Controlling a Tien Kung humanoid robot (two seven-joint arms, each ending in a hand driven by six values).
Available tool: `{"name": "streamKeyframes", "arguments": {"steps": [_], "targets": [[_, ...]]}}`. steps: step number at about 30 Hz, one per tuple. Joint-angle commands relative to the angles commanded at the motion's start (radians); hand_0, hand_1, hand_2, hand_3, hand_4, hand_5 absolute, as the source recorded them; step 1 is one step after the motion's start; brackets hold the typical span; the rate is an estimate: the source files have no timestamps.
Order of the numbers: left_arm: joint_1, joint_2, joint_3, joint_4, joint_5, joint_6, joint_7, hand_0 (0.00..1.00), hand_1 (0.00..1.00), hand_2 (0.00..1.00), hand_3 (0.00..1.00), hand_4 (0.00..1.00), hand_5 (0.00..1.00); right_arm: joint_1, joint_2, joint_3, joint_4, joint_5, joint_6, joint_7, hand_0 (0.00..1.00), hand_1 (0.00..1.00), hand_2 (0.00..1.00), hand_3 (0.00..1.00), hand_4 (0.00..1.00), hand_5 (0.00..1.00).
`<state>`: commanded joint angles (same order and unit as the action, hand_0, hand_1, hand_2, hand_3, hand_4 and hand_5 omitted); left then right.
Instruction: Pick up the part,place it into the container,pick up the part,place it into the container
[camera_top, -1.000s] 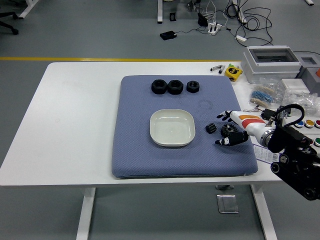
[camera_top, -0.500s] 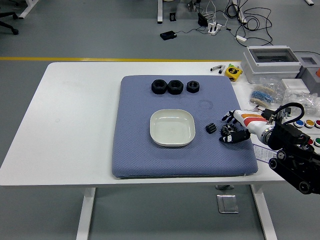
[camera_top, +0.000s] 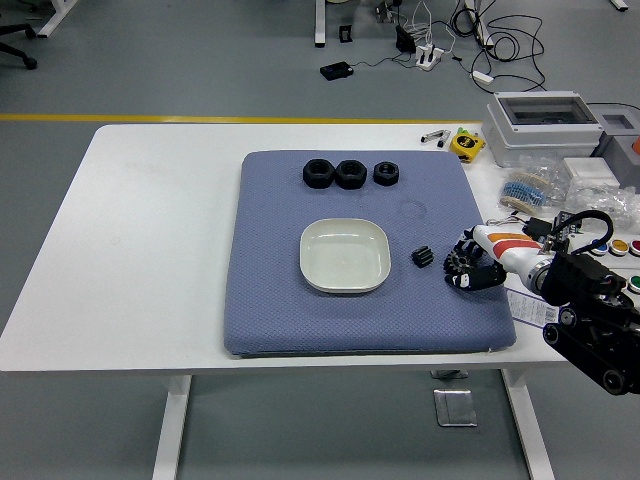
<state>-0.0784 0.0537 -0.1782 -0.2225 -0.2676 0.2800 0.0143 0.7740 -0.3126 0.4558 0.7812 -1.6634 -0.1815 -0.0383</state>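
Now small black part (camera_top: 421, 257) just left of right hand (camera_top: 473, 265), w/ dish (camera_top: 344, 254) beyond

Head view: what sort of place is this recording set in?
Probably a robotics lab or workshop: grey floor with a yellow line, loose cables and a power strip, and boxes and bagged parts crowding the white table.

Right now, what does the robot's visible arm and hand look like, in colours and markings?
Only the right arm shows, entering from the lower right. It is bulky and black, built of blocky jointed segments, with a black cable loop arching above the wrist. The forearm section near the wrist is white with an orange and a red stripe. The right hand has black fingers.
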Motion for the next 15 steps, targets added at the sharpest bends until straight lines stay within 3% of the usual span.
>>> {"name": "streamKeyframes", "arguments": {"steps": [8, 9, 14, 15], "targets": [[0.003, -0.001, -0.008, 0.0, 0.014, 0.001, 0.004, 0.622, 0.606, 0.713, 0.6, 0.578, 0.602, -0.009, 0.003, -0.004, -0.021, 0.02, -0.045, 0.034, 0.219, 0.416, 0.496, 0.544, 0.798, 0.415], [0.004, -0.001, -0.009, 0.0, 0.015, 0.002, 0.004, 0.622, 0.606, 0.713, 0.6, 0.578, 0.602, -0.011, 0.001, -0.002, -0.018, 0.022, -0.052, 0.04, 0.126, 0.334, 0.447, 0.491, 0.741, 0.414], [0.006, -0.001, -0.016, 0.0, 0.027, 0.002, 0.007, 0.622, 0.606, 0.713, 0.6, 0.578, 0.602, -0.016, -0.006, 0.013, 0.007, 0.026, -0.091, 0.062, 0.126, 0.334, 0.447, 0.491, 0.741, 0.414], [0.006, -0.001, -0.017, 0.0, 0.029, 0.002, 0.008, 0.621, 0.605, 0.713, 0.6, 0.578, 0.602, -0.016, -0.008, 0.016, 0.013, 0.026, -0.095, 0.065, 0.08, 0.292, 0.423, 0.478, 0.728, 0.43]]}}
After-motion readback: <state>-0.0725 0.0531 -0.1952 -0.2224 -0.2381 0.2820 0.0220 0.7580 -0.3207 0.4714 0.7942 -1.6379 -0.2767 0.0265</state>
